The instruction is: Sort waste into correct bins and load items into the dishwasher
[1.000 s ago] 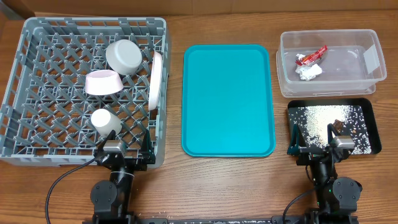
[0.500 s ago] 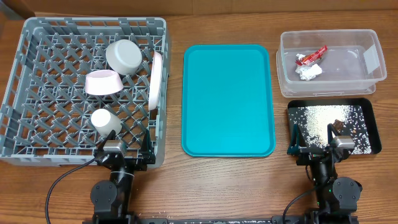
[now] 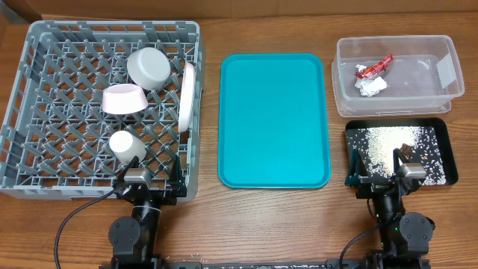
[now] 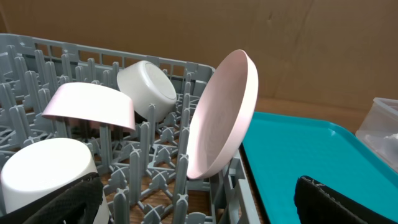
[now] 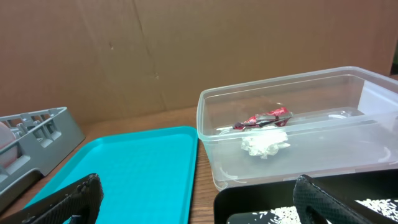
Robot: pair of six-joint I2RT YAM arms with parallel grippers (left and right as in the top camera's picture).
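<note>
The grey dish rack (image 3: 45,134) holds a greyish bowl (image 3: 149,67), a pinkish bowl (image 3: 123,99), a white cup (image 3: 127,146) and a white plate (image 3: 187,96) standing on edge. The clear tub (image 3: 437,93) holds the red wrapper (image 3: 373,68) and the white paper wad (image 3: 371,86). The black tray (image 3: 441,138) holds white grains (image 3: 385,149) and a brown lump (image 3: 407,149). My left gripper (image 3: 147,181) is open and empty at the rack's near edge. My right gripper (image 3: 386,178) is open and empty at the black tray's near edge.
A flat teal tray (image 3: 273,119) lies bare between the rack and the bins. In the left wrist view the plate (image 4: 224,118) leans against pegs beside the teal tray (image 4: 298,155). A cardboard wall stands behind the table.
</note>
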